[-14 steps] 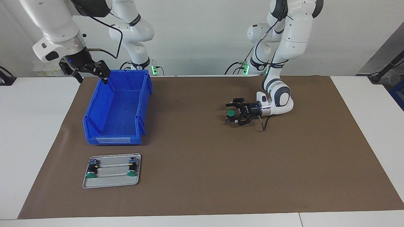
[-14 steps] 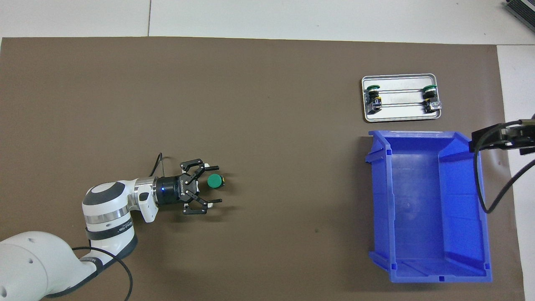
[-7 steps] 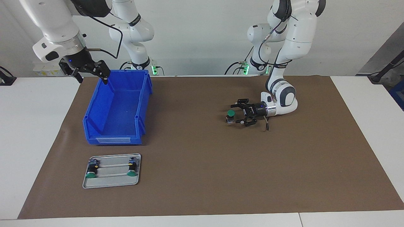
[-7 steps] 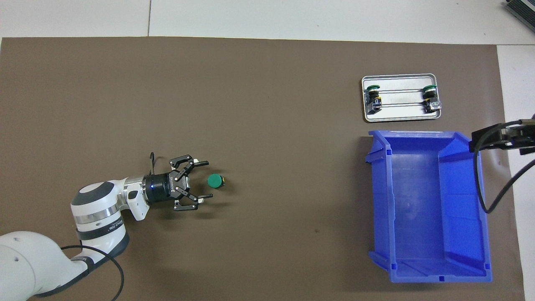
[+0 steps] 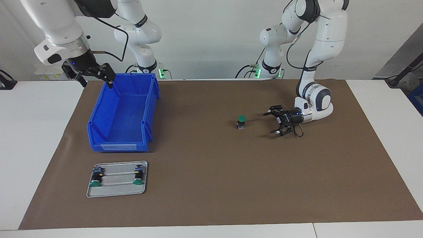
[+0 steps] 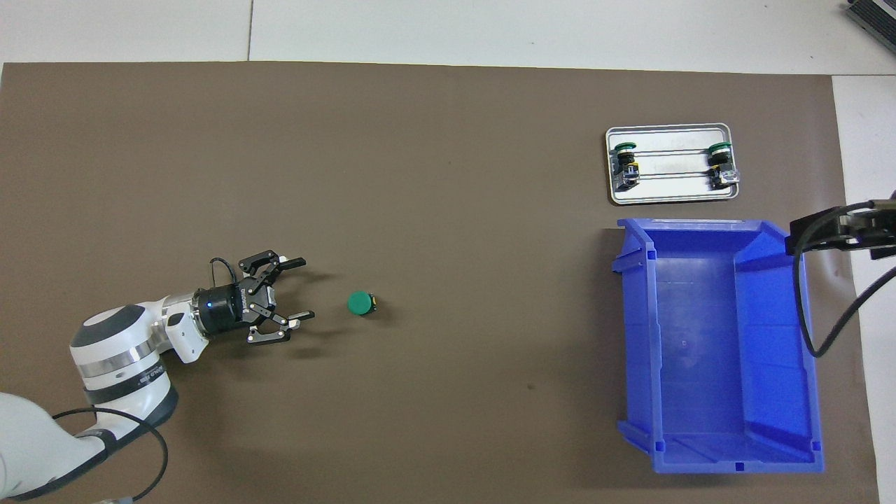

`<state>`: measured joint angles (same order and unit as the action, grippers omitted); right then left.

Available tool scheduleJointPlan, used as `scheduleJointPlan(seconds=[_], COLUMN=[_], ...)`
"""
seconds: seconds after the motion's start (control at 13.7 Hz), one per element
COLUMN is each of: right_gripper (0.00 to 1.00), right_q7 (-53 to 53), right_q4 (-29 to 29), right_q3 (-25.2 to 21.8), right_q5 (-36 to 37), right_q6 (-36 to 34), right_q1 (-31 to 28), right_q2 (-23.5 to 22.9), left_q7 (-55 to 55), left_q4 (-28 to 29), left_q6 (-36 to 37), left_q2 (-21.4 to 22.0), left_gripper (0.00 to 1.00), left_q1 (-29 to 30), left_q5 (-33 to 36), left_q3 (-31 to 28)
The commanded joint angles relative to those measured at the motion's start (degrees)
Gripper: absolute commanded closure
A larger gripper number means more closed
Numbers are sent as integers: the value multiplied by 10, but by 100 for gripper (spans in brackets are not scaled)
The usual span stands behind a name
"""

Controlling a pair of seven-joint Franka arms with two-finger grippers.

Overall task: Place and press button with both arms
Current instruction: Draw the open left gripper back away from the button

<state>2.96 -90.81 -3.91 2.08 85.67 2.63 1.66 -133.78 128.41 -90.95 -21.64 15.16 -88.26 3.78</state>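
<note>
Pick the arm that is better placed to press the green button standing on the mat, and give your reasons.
Left, probably. The left gripper is open and low over the mat right beside the button, which stands upright with its cap up. The right gripper waits over the blue bin's rim at the right arm's end of the table.

Green-capped button (image 5: pixel 242 118); blue bin (image 5: pixel 124 114); brown mat (image 5: pixel 214 185); silver tray (image 5: pixel 116 193)

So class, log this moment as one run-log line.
button: upright on mat, free | left claw: open, beside button | right claw: open, over blue bin corner
</note>
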Motion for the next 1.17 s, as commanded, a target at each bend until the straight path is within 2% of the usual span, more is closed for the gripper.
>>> scheduleJointPlan(seconds=[0.0, 0.15, 0.36, 0.51, 0.66, 0.87, 1.02, 1.09], right_gripper=[0, 0, 0, 0, 0, 0, 0, 0], right_q7=[-4, -4, -4, -4, -4, -4, -4, -4], right_q4=[-14, -14, -14, -14, -14, -14, -14, -13], right_q3=[3, 4, 4, 3, 3, 3, 3, 3], right_q5=[2, 2, 2, 2, 2, 2, 2, 2], right_q6=[-2, -2, -2, -2, -2, -2, -2, -2], right_q1=[-6, -6, -6, -6, -6, -6, -6, -6], right_q2=[13, 13, 13, 13, 13, 13, 13, 13], left_q7=[161, 300, 474, 589, 732, 875, 978, 1030], left_q4=[-117, -197, -265, -320, -386, -452, -487, -487], left_q6=[7, 6, 10, 0, -2, 1, 9, -1], left_q2=[-3, 0, 10, 33, 38, 39, 44, 62], left_gripper=[1, 1, 1, 1, 1, 1, 1, 1], left_q1=[3, 1, -4, -18, -36, -45, -100, -135], left_q5=[68, 113, 141, 220, 301, 384, 515, 586], left_q3=[0, 2, 17, 28, 57, 102, 107, 108])
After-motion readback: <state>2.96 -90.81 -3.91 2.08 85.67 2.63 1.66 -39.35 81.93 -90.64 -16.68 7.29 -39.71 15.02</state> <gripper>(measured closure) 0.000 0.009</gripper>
